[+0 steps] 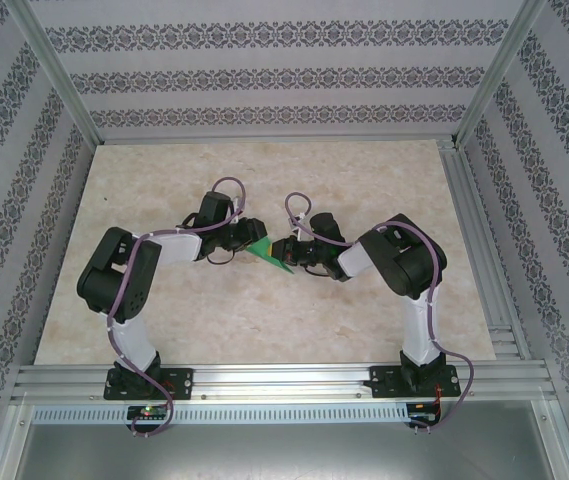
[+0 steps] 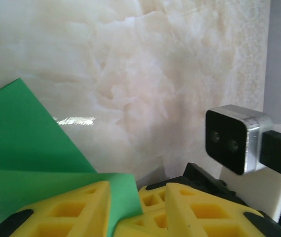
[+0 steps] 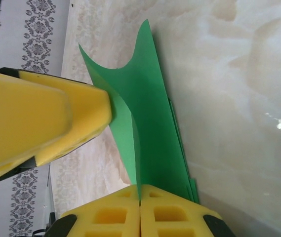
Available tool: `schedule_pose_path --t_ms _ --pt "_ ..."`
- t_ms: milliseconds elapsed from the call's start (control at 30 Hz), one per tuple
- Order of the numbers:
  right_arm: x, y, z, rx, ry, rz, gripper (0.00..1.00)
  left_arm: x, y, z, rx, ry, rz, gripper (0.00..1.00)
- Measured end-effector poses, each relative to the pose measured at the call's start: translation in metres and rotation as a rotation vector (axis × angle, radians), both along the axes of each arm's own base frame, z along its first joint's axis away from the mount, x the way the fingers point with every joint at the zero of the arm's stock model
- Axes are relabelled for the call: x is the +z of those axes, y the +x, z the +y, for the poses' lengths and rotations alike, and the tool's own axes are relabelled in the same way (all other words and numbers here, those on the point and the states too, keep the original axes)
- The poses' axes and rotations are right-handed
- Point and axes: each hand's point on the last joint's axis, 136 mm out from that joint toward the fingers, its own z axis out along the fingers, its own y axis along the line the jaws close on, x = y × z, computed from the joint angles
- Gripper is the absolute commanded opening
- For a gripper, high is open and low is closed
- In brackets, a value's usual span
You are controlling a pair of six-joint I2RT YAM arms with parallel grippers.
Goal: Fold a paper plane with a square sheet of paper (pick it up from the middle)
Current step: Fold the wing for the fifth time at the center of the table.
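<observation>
Top cam: left gripper [image 1: 255,238] & right gripper [image 1: 290,250] are meeting tip to tip at mid counter [image 1: 164,320] w/ the green paper [image 1: 272,256] sitting btwn them, bare counter lying all round and the frame rails [image 1: 481,262] standing well off. Left wrist cam: left gripper [image 2: 138,191] is standing partly open, a folded layer of green paper [image 2: 26,138] lying against one finger, w/ the right arm's wrist camera [image 2: 234,138] facing it close by. Right wrist cam is giving the clearest grip detail: right gripper [image 3: 140,191] is pinching fully closed on the green paper [image 3: 147,113] at its lower edge, the sheet curling up off the counter [image 3: 239,74], one left-gripper finger [image 3: 41,123] touching its side.
</observation>
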Motion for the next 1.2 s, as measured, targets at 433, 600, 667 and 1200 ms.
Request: schedule_pose_path --t_ms 433,600,667,1200 --pt "0.012 -0.001 -0.006 0.065 -0.009 -0.068 0.27 -0.011 0.0 0.006 0.025 0.036 0.025 0.34" --pt "0.017 -0.003 -0.015 0.096 -0.043 -0.128 0.29 -0.014 -0.001 0.007 0.03 0.045 0.032 0.34" --pt "0.018 -0.005 -0.017 0.114 -0.062 -0.152 0.3 -0.014 -0.001 0.007 0.03 0.046 0.033 0.34" --pt "0.004 -0.019 -0.023 0.205 -0.164 -0.225 0.22 -0.014 -0.001 0.007 0.03 0.046 0.033 0.34"
